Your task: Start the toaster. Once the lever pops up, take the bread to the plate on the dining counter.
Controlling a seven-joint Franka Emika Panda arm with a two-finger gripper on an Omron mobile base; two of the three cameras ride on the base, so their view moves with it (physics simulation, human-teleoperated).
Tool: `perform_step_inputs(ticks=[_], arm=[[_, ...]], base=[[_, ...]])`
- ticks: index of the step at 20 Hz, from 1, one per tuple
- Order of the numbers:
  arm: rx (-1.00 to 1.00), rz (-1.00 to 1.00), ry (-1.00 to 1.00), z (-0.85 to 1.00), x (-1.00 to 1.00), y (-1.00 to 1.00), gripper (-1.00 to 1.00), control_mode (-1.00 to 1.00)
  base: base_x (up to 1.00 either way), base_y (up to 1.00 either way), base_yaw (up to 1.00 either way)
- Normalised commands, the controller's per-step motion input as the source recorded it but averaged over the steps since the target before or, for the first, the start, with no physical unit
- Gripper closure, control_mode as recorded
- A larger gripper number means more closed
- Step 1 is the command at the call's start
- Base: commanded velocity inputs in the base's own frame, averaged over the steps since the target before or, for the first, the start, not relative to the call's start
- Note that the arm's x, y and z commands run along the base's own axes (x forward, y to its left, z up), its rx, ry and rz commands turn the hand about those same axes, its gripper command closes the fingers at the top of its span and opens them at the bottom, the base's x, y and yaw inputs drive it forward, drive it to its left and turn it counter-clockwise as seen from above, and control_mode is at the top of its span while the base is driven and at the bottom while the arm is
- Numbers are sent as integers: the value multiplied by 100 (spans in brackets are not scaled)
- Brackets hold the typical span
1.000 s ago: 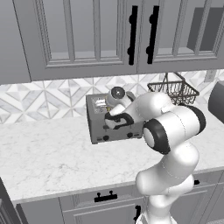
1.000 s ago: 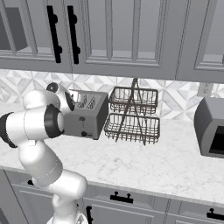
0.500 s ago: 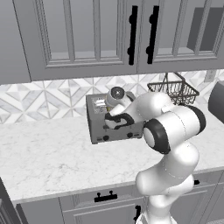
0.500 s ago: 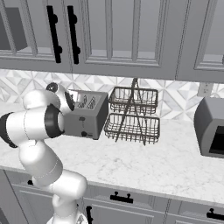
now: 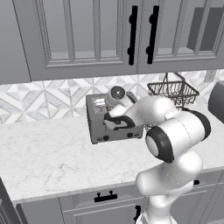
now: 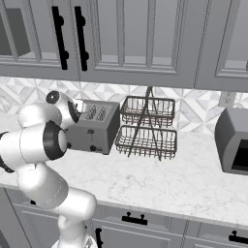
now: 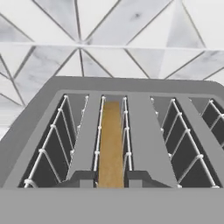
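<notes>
worktop (image 5: 48, 157) first, pale marble along the back wall, and the toaster (image 5: 111, 118) sits on it pushed up toward the tiles, front panel facing out so the levers and knobs are within the arm's reach. next to it on the right base view, the two-tier wire basket (image 6: 147, 127) stands just beside the toaster, and a dark boxy appliance (image 6: 232, 140) sits well apart at the far right.

the arm is folded in over the toaster, with the claw (image 5: 117, 123) over the toaster's top, at the slots. my read is that's the spot to reach into a slot, though which one i can't tell from back here.

now the hand view earns its keep: it looks straight down along the slots, and there's the bread (image 7: 110, 144), golden-orange and edge-on, sitting down inside one slot between the wire guides, still well within the toaster. neither base view gives you that slice at all. the two grey fingertips (image 7: 82, 178) stand close together, one either side of the bread's near edge, narrowed about it; whether they truly pinch it or just flank it, i can't say.

the base views, in turn, give the toaster's place on the worktop, which the hand view can't.
</notes>
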Motion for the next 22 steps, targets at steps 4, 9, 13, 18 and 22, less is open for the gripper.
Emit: perform_step_inputs(ticks=[4, 9, 13, 18, 22], arm=[[0, 0, -1, 52, -37, 2, 100, -100], [0, 0, 0, 85, -17, 0, 100, -100], [0, 0, 1, 54, -21, 0, 100, -100], [0, 0, 3, 16, -57, 0, 100, -100], [0, 0, 0, 0, -73, 0, 100, -100]], base=[[0, 0, 0], [0, 0, 0], [0, 0, 0], [0, 0, 0], [0, 0, 0]])
